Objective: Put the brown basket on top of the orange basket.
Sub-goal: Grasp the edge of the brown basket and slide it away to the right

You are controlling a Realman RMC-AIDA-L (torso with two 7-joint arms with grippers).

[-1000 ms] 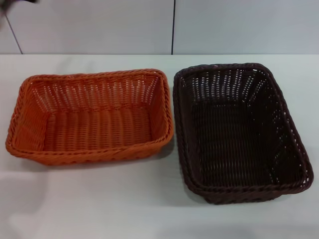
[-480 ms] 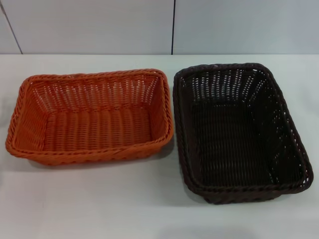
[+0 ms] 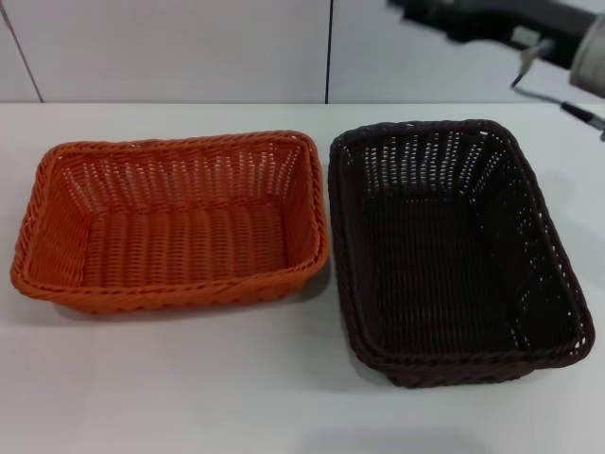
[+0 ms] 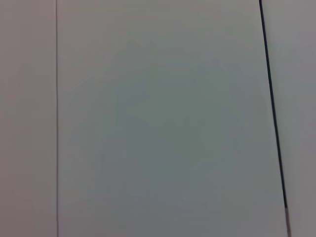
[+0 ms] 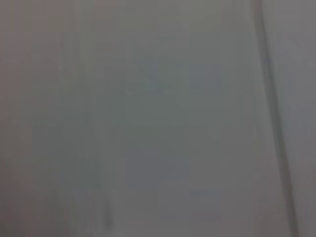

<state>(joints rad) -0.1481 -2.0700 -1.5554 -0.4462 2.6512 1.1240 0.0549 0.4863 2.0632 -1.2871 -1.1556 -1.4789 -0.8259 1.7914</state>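
Brown basket (image 3: 460, 253) first, since that's the one we care about: in the head view we see it sitting on the white table (image 3: 284, 397), over on the right half, empty, with one short end toward the wall and the other toward us, turned slightly askew. Just beside it on the left sits the orange basket (image 3: 170, 222), also empty, lying with its long side across the view. Their rims nearly meet at the far corners, but we can't say for sure whether they actually touch. So the two are side by side, nothing stacked yet. Up in the top right corner of the same view we spot the right arm (image 3: 501, 24), dark, with a thin cable hanging off it, up above the far edge of the table and well apart from both baskets. Its pincer isn't something we can make out there, so we honestly can't tell how far open it is or whether it has hold of anything.

Left wrist view: only a plain pale wall panel (image 4: 158, 123) with thin seam lines, no baskets, no pincer.

Right wrist view: same deal, a blurry pale surface with a faint darker line, nothing else we can identify.
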